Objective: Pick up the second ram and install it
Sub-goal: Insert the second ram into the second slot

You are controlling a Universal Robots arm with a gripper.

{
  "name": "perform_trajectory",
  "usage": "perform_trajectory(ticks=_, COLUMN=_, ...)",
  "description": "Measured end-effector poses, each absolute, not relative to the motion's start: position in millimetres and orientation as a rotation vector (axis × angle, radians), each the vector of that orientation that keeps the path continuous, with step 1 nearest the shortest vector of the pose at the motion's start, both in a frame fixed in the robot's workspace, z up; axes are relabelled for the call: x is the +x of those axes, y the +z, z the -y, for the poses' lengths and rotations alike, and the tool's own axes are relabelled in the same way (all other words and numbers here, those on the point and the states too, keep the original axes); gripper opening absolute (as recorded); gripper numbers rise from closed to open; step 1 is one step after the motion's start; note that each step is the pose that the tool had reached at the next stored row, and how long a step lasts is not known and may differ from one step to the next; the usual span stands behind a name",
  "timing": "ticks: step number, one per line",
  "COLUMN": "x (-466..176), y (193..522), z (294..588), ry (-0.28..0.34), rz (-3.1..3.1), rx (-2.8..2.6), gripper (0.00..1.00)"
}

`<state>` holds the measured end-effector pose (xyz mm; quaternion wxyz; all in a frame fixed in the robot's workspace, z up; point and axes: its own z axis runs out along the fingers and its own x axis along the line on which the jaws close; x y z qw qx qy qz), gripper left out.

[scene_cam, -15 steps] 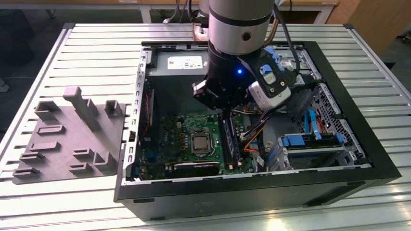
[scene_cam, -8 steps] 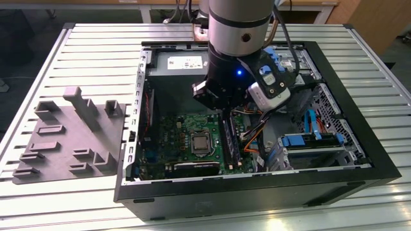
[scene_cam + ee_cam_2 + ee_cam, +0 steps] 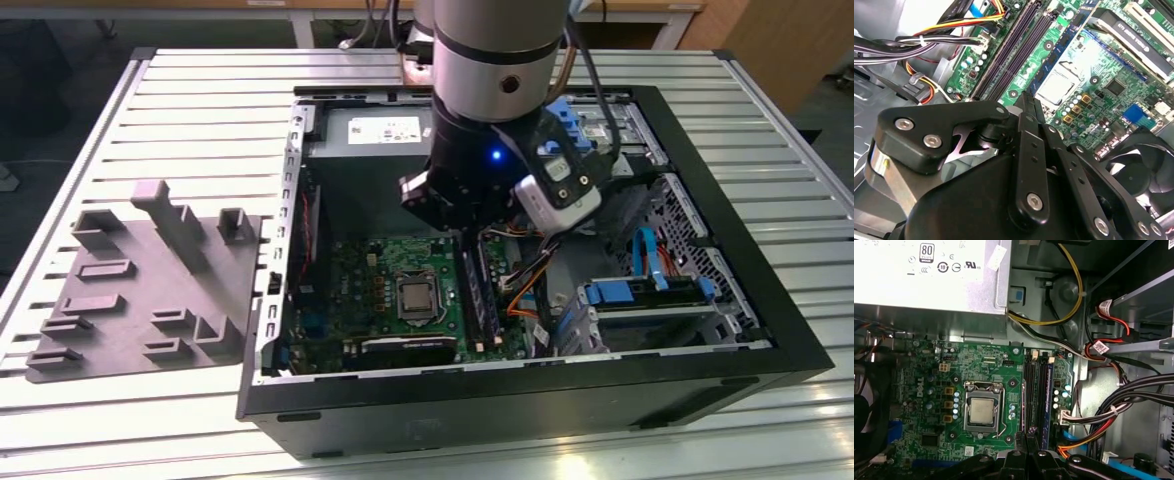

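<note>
Setting: ribbed metal surface (image 3: pixel 160 90) with a wooden cabinet and desk legs behind it.
Case: an open black computer case (image 3: pixel 747 330) lies on its side over the middle and the exterior view's right half of the surface, its inside facing up.
Fixture: a grey moulded fixture plate (image 3: pixel 134 300) lies flat near the surface's edge at the exterior view's left, just beside the case and not touching it.
Arm: the robot arm (image 3: pixel 494 70) comes down from above into the middle of the case (a small blue light glows on its wrist).
Motherboard: a green motherboard (image 3: pixel 989 370) covers the case floor, with the filled processor socket (image 3: pixel 982 411) near its centre and a silver power supply (image 3: pixel 929 280) along the case's far wall.
Slots: the long black memory slots (image 3: pixel 1029 390) run side by side just beside the socket, on the side towards the cable bundle (image 3: pixel 1104 412).
Gripper: the gripper (image 3: pixel 1026 102) hangs directly over the slots, close above one end of them.
Jaws: drawn in tight, pinching a thin dark strip between them.
Second ram: the second ram (image 3: pixel 1030 435) is that strip, seen edge-on, upright and in line with the slots; whether its lower edge touches a slot cannot be told.
</note>
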<state>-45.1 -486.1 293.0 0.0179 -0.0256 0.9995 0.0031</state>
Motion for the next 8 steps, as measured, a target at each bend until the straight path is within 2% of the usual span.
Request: perform_trajectory(ticks=8, x=-45.0, y=287.3, z=486.1, ry=0.01, rz=-3.105, rx=-0.069, gripper=0.11)
